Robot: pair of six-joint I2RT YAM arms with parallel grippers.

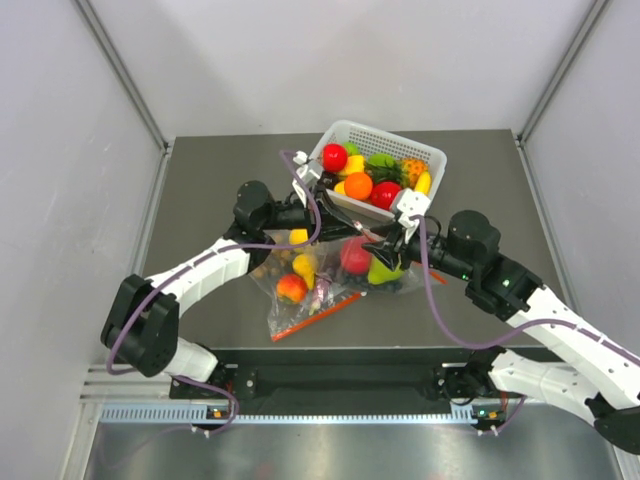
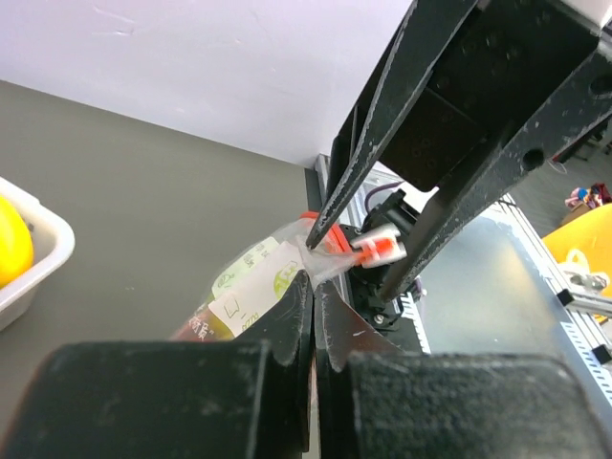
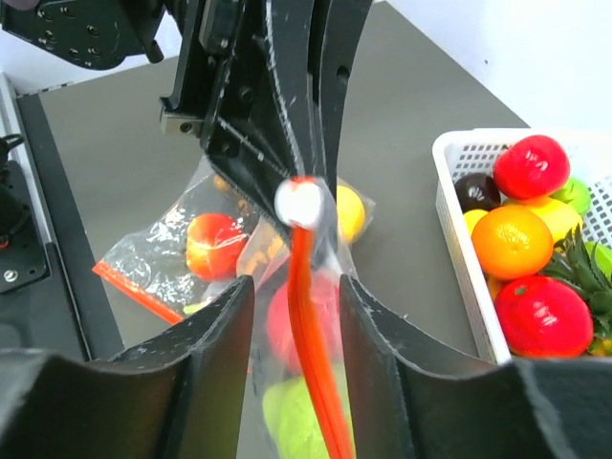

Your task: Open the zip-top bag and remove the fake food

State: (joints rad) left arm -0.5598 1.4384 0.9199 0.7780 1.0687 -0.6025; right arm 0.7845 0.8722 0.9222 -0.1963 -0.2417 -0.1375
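Observation:
The zip-top bag (image 1: 362,262) is held up off the table between my two grippers. It holds the fake food: a red apple (image 1: 355,255), a light-green pear (image 1: 383,270) and dark grapes (image 1: 402,285). My left gripper (image 2: 314,287) is shut on the bag's clear top edge near its corner; it also shows in the top view (image 1: 338,222). My right gripper (image 3: 296,296) is open, one finger on each side of the orange-red zip strip (image 3: 311,363). The white slider (image 3: 301,201) sits at the strip's far end, beside the left fingers.
A second clear bag (image 1: 290,290) with a lemon, a red-yellow apple and its own orange strip lies on the table left of and below the held bag. A white basket (image 1: 385,133) full of fruit stands just behind the grippers.

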